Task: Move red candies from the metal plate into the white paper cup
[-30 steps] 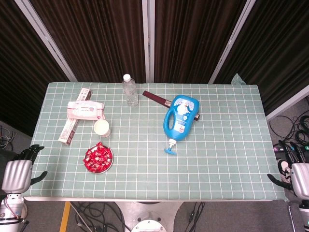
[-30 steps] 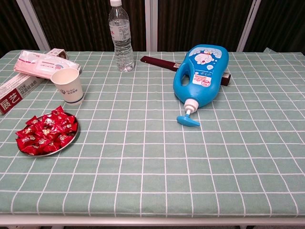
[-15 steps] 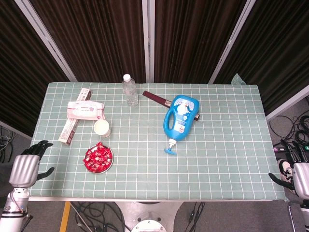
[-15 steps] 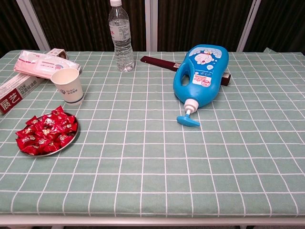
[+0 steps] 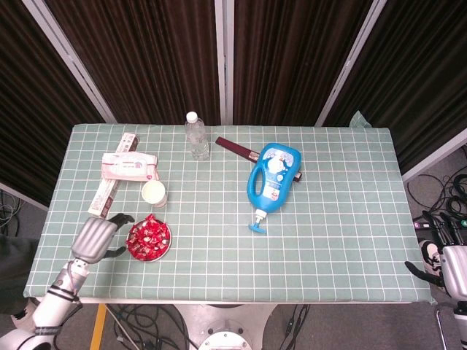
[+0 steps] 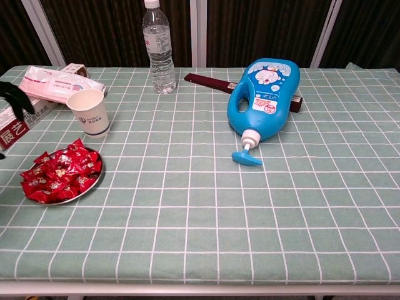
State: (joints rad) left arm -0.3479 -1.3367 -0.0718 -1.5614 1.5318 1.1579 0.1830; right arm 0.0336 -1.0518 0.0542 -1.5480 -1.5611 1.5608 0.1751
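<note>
The red candies (image 6: 60, 172) lie in glossy, crinkled wrappers on a shiny metal plate (image 6: 90, 185), beside a matt white paper cup (image 6: 89, 112). A matt green checked cloth (image 6: 206, 206) covers the table, bearing a glossy blue plastic jug (image 6: 265, 97), a clear plastic water bottle (image 6: 158, 53) and what looks like a soft plastic wipes pack (image 6: 56, 85). The left hand (image 5: 95, 237) has a dull silver metallic back and black fingers (image 5: 120, 217).
</note>
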